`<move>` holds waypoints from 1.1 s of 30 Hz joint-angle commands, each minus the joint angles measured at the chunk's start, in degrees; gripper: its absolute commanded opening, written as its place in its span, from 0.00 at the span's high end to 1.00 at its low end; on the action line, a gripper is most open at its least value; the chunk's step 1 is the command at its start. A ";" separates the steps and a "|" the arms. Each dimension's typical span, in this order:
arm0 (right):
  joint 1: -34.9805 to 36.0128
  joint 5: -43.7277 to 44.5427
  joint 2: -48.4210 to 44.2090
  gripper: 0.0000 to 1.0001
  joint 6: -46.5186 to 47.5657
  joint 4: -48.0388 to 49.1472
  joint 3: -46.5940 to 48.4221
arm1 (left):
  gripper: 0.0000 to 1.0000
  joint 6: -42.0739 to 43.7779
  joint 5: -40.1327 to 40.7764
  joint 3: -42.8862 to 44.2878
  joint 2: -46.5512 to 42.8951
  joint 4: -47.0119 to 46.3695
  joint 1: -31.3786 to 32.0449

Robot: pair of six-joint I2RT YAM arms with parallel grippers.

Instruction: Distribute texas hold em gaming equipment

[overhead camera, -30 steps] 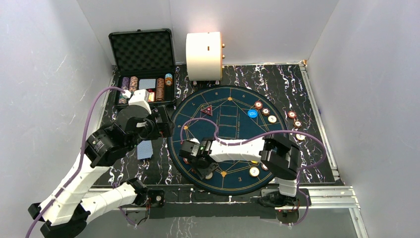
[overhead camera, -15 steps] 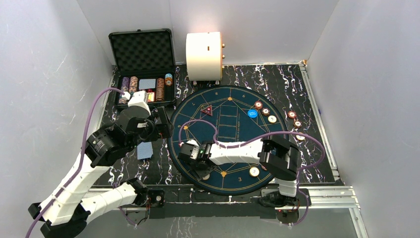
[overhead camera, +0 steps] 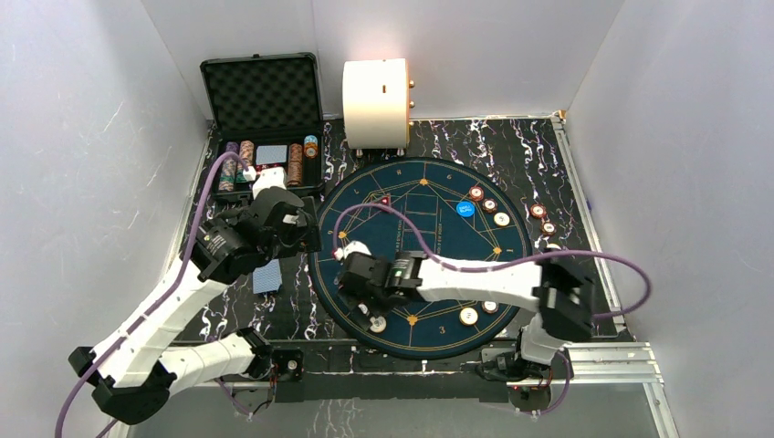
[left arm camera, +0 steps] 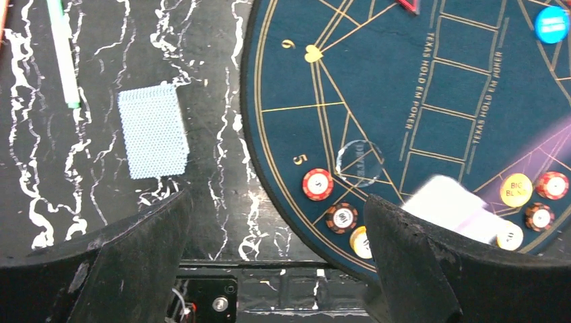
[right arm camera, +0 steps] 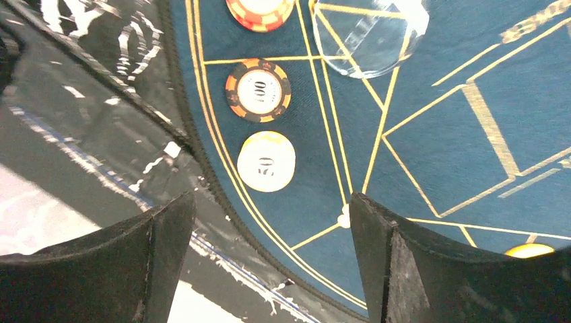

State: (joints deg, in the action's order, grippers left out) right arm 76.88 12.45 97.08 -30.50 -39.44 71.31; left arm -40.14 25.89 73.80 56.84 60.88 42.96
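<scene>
Top view, mat: I see the round blue mat (overhead camera: pixel 438 228) in the middle of the surface (overhead camera: pixel 520 155). The far chips (overhead camera: pixel 490 205) sit at its far-right edge, the outside chips (overhead camera: pixel 548 227) lie just off it to the right, and the near chips (overhead camera: pixel 468 316) lie towards the arm bases.
Top view, markers: the blue button (overhead camera: pixel 465 208) and the red marker (overhead camera: pixel 384 200) both lie on the mat.
Top view, case: the black case (overhead camera: pixel 262 91) at the far left holds rows of case chips (overhead camera: pixel 294 164), so I judge plenty is left to hand out.
Left wrist view, left end effector: the left end effector (left arm camera: pixel 279 202) hangs over the mat's left edge, fingers wide apart and empty.
Left wrist view, cards: the blue-backed cards (left arm camera: pixel 153 131) lie on the surface beside the mat, not touching it. The yellow button (left arm camera: pixel 516 190) is on the mat.
Right wrist view, right end effector: the right end effector (right arm camera: pixel 269 208) has its fingers apart and holds nothing.
Right wrist view, chips: the cream chip (right arm camera: pixel 266 161) lies flat on the mat just past the gap, next to the dark chip (right arm camera: pixel 258 89).
Progress: I judge the job partway done. Some seats are stocked, others look bare, and cards have reached only one spot.
</scene>
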 commanded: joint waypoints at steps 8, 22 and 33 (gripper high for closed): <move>-14.55 -3.49 -21.36 0.02 10.70 4.99 -7.18 | 0.02 10.83 -9.35 -10.69 4.20 -6.70 -23.66; -22.00 -18.90 -27.53 0.02 12.74 11.42 -13.80 | 0.02 25.23 -13.58 -13.94 17.87 -11.79 -42.60; -22.83 -22.66 -30.60 0.02 15.37 12.87 -14.16 | 0.02 31.83 -22.14 -16.27 24.78 -16.61 -44.61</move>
State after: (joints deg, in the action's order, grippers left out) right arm 54.33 -7.31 68.38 -16.82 -30.70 57.52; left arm -12.97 7.84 59.00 82.48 46.00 -1.21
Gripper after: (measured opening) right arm 0.983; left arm 0.983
